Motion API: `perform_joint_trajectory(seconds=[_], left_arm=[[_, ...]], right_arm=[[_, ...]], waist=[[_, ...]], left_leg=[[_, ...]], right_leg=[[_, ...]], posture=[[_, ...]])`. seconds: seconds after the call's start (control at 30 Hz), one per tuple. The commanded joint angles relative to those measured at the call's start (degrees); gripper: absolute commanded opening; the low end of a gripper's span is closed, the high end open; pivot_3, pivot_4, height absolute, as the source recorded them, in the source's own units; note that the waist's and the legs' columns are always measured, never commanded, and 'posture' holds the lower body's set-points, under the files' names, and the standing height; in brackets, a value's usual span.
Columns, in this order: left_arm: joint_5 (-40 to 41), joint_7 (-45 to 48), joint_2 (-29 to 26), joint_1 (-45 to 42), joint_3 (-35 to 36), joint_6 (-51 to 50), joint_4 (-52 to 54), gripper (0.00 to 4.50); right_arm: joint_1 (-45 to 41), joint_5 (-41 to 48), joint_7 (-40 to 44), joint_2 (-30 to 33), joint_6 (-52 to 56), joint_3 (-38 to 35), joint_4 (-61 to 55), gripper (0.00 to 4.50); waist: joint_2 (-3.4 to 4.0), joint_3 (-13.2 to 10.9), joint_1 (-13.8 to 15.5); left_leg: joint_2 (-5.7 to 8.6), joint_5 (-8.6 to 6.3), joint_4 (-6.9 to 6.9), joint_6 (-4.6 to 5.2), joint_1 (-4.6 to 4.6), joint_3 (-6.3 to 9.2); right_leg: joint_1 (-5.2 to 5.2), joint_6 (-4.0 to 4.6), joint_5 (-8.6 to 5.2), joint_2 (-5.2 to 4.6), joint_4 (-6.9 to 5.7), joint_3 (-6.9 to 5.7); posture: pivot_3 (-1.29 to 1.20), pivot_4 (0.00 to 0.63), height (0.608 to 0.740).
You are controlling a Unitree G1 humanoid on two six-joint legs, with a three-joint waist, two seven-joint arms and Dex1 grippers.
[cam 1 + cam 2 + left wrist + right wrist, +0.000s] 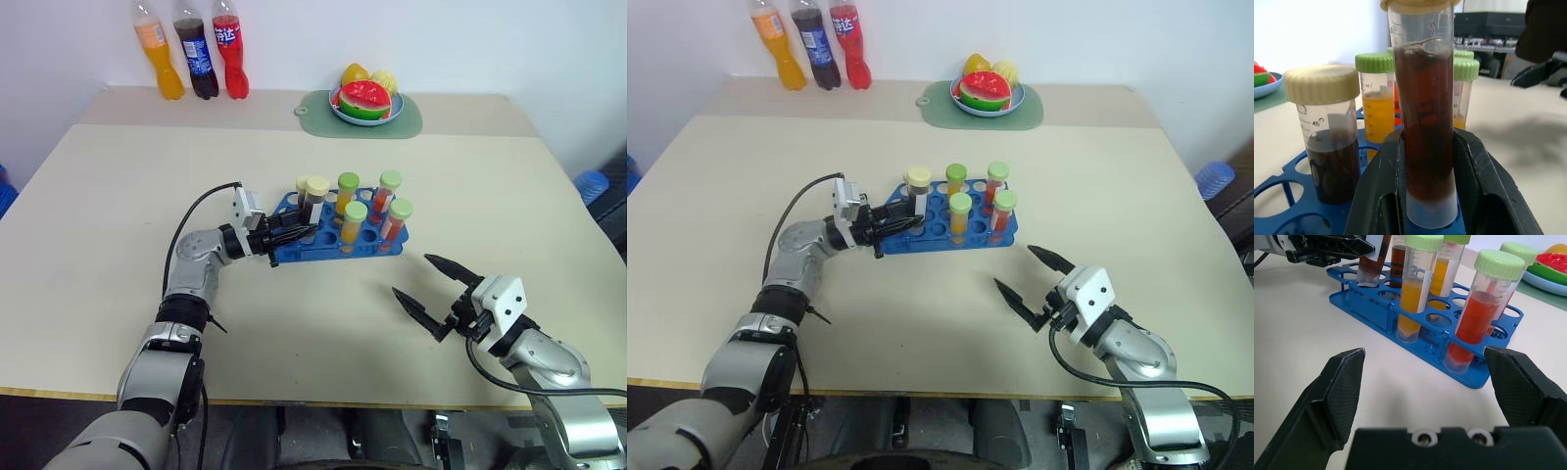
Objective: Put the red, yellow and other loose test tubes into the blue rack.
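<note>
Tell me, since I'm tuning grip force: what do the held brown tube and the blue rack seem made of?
Brown tube: likely clear, glossy plastic; liquid and printed graduations show through its wall.
Blue rack: seemingly moulded opaque plastic, smooth with a slight sheen at its hole rims.

The blue rack stands near the middle of the cream table. It holds four green-capped tubes: two with orange-yellow liquid and two with red liquid. The left gripper is level at the rack's left end, its fingers closed around a dark brown tube with a cream cap positioned at the rack's left holes. The right gripper hovers over the table to the right of and nearer than the rack, fingers spread wide, holding nothing. Three soda bottles and a fruit plate on a pale green mat sit along the far edge.
</note>
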State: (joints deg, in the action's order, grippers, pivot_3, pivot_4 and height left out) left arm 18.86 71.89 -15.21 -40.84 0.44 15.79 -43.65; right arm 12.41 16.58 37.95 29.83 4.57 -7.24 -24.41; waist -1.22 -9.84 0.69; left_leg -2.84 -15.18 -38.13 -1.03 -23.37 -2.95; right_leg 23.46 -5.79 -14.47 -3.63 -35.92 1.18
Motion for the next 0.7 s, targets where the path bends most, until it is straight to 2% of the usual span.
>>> perform_joint_trajectory(seconds=[0.03, 0.23, 0.7], left_arm=[[-2.49, -0.43, -0.02, -0.29, -0.66, 2.90, -1.83, 0.76], [-0.91, 2.98, 0.55, 1.49, -0.62, 2.35, -0.26, 0.76], [-3.41, 1.62, 1.66, 0.54, -1.08, 5.72, -3.97, 0.76]], right_arm=[[0.67, 0.37, -0.08, -0.27, -1.48, -0.81, -0.67, 4.29], [1.46, 0.61, 0.10, 0.13, -1.39, -1.48, -0.87, 4.29], [0.53, 0.84, 0.33, 0.61, -1.14, -1.84, -0.51, 4.29]], waist=[[0.00, 0.01, 0.02], [0.00, 0.02, -0.01], [0.00, 0.03, 0.04]], left_leg=[[0.00, 0.00, 0.00, 0.00, 0.00, 0.00], [0.00, 0.00, 0.00, 0.00, 0.01, 0.00], [0.00, 0.00, 0.00, 0.00, 0.01, 0.00]], right_leg=[[0.00, 0.00, 0.00, 0.00, 0.00, 0.00], [-0.01, 0.00, 0.00, 0.00, -0.01, 0.00], [-0.01, 0.00, 0.00, 0.00, -0.02, 0.00]], posture=[[0.00, 0.150, 0.740], [0.00, 0.150, 0.740], [0.00, 0.150, 0.740]])
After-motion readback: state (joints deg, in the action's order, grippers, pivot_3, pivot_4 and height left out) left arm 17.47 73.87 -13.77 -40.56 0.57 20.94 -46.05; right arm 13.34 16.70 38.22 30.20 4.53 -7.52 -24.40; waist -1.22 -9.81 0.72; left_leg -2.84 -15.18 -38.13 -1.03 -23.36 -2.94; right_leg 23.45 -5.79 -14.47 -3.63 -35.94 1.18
